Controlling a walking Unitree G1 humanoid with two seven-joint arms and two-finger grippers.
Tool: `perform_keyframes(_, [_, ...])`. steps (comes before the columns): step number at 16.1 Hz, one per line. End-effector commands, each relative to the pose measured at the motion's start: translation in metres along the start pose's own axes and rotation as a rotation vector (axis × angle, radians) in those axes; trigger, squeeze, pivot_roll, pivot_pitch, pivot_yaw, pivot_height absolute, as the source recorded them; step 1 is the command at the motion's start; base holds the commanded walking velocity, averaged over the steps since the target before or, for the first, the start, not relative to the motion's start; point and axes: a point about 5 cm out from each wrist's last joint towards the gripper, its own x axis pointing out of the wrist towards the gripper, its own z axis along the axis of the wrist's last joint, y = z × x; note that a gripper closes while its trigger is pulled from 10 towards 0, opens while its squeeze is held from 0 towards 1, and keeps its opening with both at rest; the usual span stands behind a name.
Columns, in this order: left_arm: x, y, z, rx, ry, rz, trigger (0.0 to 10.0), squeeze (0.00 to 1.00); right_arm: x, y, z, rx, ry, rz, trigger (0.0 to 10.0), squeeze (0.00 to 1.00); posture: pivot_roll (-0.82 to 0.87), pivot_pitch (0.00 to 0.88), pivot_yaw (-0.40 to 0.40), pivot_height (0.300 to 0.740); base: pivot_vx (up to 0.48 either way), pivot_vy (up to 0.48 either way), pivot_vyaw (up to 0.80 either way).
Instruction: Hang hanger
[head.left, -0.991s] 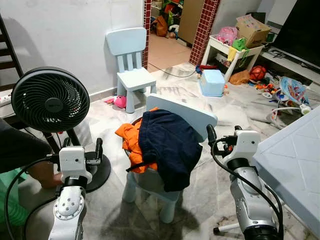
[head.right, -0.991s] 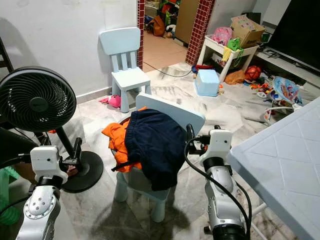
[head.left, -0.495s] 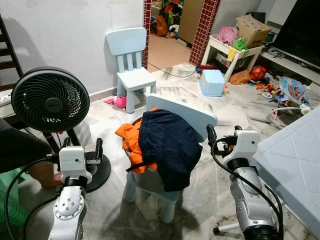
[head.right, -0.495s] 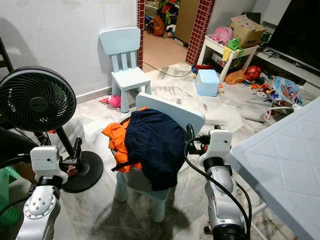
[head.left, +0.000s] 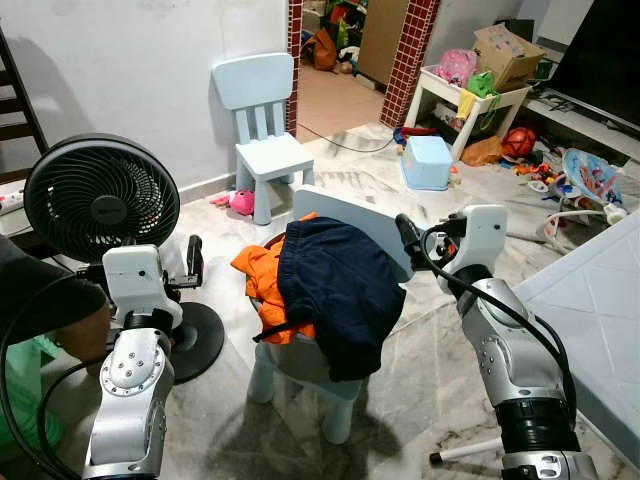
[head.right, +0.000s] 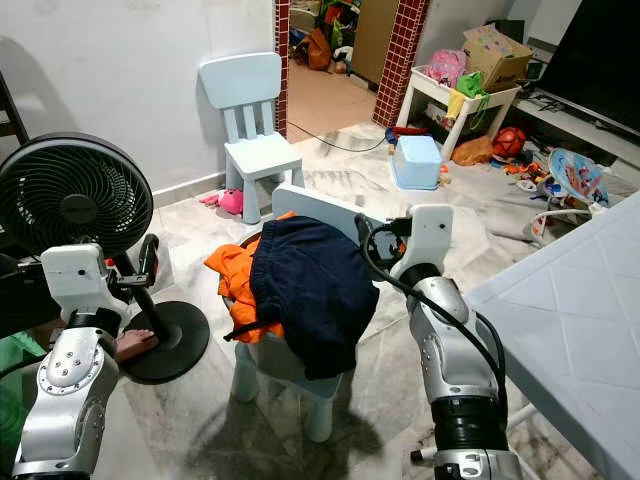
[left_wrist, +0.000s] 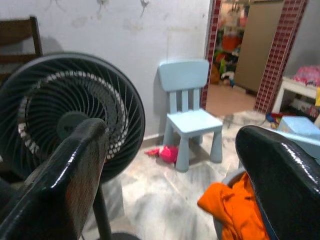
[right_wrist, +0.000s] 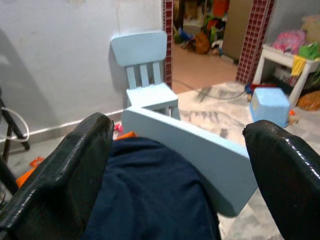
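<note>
Looking forward and down, I see one white table (head.left: 590, 300) at the right edge of the frame; it is the biggest thing before me. One black standing fan (head.left: 100, 200) is at the left, and a person's leg in dark shorts (head.left: 40, 300) comes in at the lower left, just beside its base.

I count two light blue child chairs. The near chair (head.left: 375, 230) stands in the centre of the frame, and the far chair (head.left: 262, 110) stands at the upper centre, against the white wall. On the near chair lie two pieces of clothing: one navy garment (head.left: 335, 290) is draped over the seat and hangs down at the front, and one orange garment (head.left: 258, 280) lies partly under it on the left side. A thin dark curved piece (head.left: 272, 333) shows below the orange cloth. I cannot tell if this is the hanger, so I cannot say for sure where the hanger is.

One blue box (head.left: 426, 163) sits on the floor at the upper right, and one small pink toy (head.left: 240, 203) lies near the legs of the far chair.

Both my arms are raised with the forearms pointing up. My left gripper (head.left: 192, 265) is at the lower left, in front of the fan's pole, with its fingers spread apart and holding nothing. My right gripper (head.left: 408, 238) is right of centre, just beside the back of the near chair, also spread wide and holding nothing.
</note>
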Motion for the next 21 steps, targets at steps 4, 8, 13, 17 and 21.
perform_keyframes(4, [-0.006, -0.003, 0.005, -0.003, -0.017, -0.001, 10.0, 0.0, -0.003, -0.001, 0.001, -0.087, 0.036, -0.001, 10.0, 0.0, 0.0, 0.0, -0.091, 0.74, 0.0, 0.0, 0.0])
perform_keyframes(8, [-0.025, 0.0, -0.008, 0.032, -0.025, 0.003, 10.0, 0.0, -0.023, -0.001, -0.01, -0.074, -0.021, 0.006, 10.0, 0.0, 0.0, 0.0, -0.103, 0.74, 0.0, 0.0, 0.0])
perform_keyframes(13, [-0.043, 0.002, -0.012, 0.022, -0.019, 0.003, 10.0, 0.0, -0.052, -0.005, -0.027, -0.106, 0.022, 0.004, 10.0, 0.0, -0.03, 0.09, -0.1, 0.74, 0.0, 0.0, 0.0])
perform_keyframes(17, [-0.04, -0.015, -0.002, -0.032, -0.029, -0.057, 10.0, 0.0, -0.074, -0.009, -0.03, -0.145, 0.049, 0.022, 10.0, 0.0, -0.07, 0.176, -0.11, 0.74, 0.0, 0.0, 0.0])
perform_keyframes(21, [-0.042, -0.017, 0.001, -0.039, -0.019, -0.068, 10.0, 0.0, -0.083, -0.008, -0.034, -0.15, 0.091, 0.031, 10.0, 0.0, -0.07, 0.231, -0.123, 0.74, 0.0, 0.0, 0.0])
